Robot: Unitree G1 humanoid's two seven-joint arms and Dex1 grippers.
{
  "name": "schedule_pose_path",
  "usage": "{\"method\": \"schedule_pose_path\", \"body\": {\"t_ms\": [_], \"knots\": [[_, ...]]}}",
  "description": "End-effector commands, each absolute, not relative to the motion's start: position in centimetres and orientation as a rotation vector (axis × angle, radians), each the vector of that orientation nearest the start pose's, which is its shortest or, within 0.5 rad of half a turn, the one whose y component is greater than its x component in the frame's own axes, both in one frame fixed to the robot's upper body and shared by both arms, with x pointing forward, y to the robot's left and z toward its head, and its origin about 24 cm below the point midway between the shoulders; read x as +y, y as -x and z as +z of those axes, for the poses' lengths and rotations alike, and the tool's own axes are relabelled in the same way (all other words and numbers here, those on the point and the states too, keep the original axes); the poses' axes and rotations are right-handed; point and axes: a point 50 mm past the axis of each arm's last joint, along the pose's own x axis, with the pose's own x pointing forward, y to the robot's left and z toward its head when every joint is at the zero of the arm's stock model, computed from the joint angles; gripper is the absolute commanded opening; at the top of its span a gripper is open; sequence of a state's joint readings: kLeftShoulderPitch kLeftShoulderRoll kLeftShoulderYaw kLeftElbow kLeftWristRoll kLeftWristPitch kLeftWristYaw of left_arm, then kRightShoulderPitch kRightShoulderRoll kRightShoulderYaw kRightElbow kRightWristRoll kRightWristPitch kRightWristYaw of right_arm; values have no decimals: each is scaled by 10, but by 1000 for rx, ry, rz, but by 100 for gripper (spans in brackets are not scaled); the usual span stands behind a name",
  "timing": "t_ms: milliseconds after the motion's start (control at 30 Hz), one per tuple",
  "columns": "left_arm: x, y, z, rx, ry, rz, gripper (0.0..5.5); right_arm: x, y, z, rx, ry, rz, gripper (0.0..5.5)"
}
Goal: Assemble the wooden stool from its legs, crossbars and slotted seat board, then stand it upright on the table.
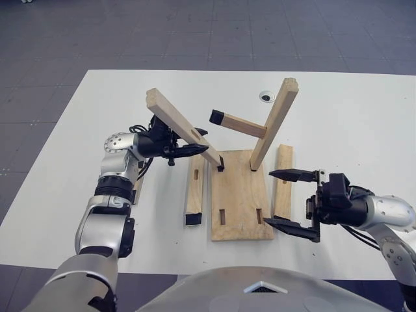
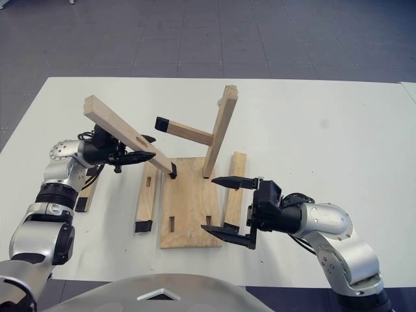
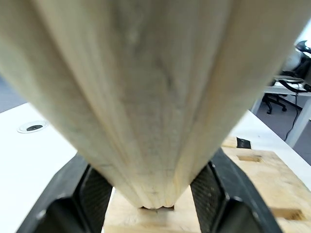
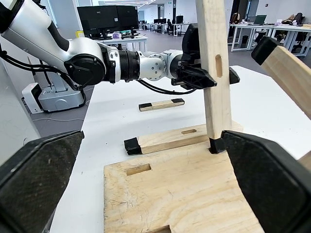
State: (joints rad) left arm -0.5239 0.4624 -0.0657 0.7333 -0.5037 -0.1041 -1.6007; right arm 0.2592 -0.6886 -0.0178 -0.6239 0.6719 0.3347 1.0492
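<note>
As L gripper [image 1: 200,141] clamps leg [image 1: 174,119], tip's slotted in seat board [image 1: 240,205].

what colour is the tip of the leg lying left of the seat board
Black tip on pale wood; clearest in the left eye view.

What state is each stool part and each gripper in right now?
Seat board: flat on table, near slots empty.
Left leg: tilted, lower end at far left slot.
Left gripper: shut on left leg.
Right leg: leaning in far right slot, unheld.
Crossbar: plugged into right leg, other end free.
Left loose piece: lying flat beside board.
Right loose piece: lying flat beside board.
Right gripper: open, empty.
</note>
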Motion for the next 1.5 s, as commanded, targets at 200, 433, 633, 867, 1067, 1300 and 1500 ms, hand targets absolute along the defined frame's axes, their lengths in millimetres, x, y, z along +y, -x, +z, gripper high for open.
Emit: {"method": "schedule_pose_path", "body": {"t_ms": [200,433,633,867,1067,1300,1500], "knots": [[206,-285,62,154,44,-1515,206,-167,-159,122,99,18,1352,520],[200,-283,36,334,-62,-1497,206,-166,-159,123,88,14,1340,520],[198,-284,27,512,-24,-1482,206,-166,-159,123,80,11,1336,520],[197,-289,18,668,59,-1394,206,-166,-159,123,76,11,1328,520],[194,-287,16,703,44,-1415,206,-164,-160,123,74,11,1330,520],[195,-281,15,776,-125,-1489,206,-162,-161,124,69,8,1320,520],[198,-279,16,805,-255,-1480,206,-162,-162,124,65,-2,1302,520]]}}
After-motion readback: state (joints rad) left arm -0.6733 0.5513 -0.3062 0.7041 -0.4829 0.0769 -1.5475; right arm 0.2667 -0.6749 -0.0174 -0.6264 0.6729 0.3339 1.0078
